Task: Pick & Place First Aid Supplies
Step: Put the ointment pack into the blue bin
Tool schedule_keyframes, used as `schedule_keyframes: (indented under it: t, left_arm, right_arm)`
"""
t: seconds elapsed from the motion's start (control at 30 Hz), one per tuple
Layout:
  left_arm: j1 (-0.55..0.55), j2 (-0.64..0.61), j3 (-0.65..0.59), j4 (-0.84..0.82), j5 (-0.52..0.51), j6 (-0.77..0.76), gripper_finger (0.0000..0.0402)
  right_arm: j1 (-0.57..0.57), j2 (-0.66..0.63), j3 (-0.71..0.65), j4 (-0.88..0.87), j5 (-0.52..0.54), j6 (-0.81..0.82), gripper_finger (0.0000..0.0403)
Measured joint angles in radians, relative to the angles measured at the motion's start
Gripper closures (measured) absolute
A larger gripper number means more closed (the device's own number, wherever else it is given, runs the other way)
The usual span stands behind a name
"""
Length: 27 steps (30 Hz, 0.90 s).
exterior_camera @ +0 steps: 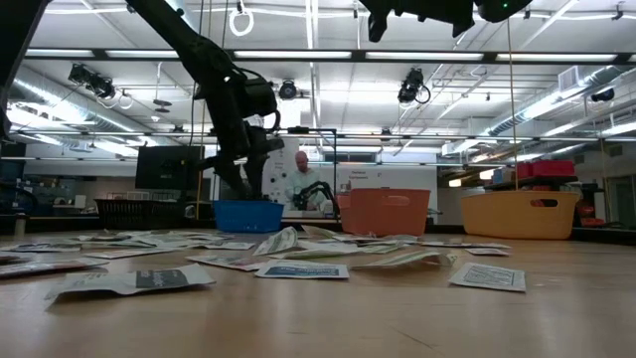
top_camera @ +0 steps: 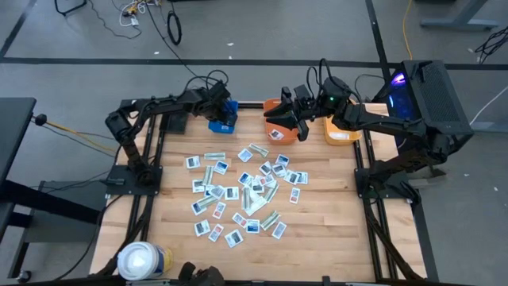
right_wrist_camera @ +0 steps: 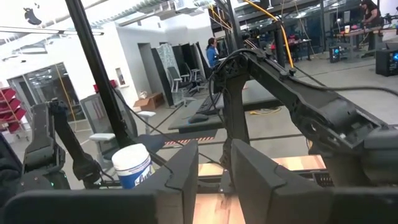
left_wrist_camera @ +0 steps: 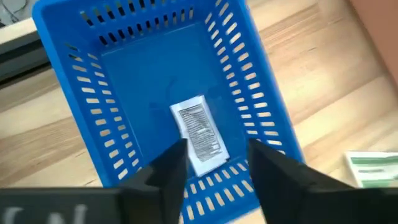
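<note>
Packets [top_camera: 242, 193] at frame centre look light, thin, floppy; pinch an edge. Left gripper [left_wrist_camera: 217, 163] parted over blue bin [left_wrist_camera: 112, 81]; right gripper [right_wrist_camera: 214, 163] narrowly apart, empty.

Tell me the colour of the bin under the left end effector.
Blue bin, slotted walls; clearest in the left wrist view.

Bright, even light falls from ceiling strip lights [exterior_camera: 328, 55] seen in the low view. Shadows on the worktop [top_camera: 317, 230] are soft. The nearest packets [exterior_camera: 129, 281] look blurred.
</note>
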Motion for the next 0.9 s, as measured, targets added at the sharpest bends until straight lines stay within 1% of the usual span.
schedule_keyframes:
  t: [0.1,0.23,0.4,0.47,0.6,0.67,0.8,0.9]
  left_arm:
    - [-0.007,-0.053,0.0,0.001,0.027,0.0,0.0194]
    - [-0.032,-0.141,0.0,0.008,0.038,0.004,0.0188]
    - [-0.075,-0.265,0.0,0.022,0.037,0.032,0.0199]
    - [-0.098,-0.316,0.0,0.037,0.039,0.054,0.0205]
    - [-0.155,-0.412,0.0,0.067,0.047,0.102,0.0215]
    - [-0.185,-0.453,0.0,0.078,0.047,0.115,0.022]
    - [-0.236,-0.516,0.0,0.085,0.049,0.132,0.0225]
    - [-0.274,-0.55,0.0,0.08,0.047,0.133,0.0225]
  right_arm:
    - [0.0,0.0,0.0,-0.001,0.0,-0.019,0.0305]
    - [0.001,0.0,0.0,-0.008,0.002,-0.057,0.0305]
    - [0.001,0.0,0.0,-0.107,0.033,-0.064,0.0299]
    - [0.001,0.0,0.0,-0.154,0.035,-0.086,0.0287]
    - [0.007,0.0,0.0,-0.236,0.039,-0.186,0.0257]
    - [0.015,0.0,0.0,-0.265,0.066,-0.207,0.0244]
    - [0.034,-0.005,0.0,-0.297,0.113,-0.228,0.0229]
    - [0.05,-0.025,0.001,-0.334,0.117,-0.229,0.0227]
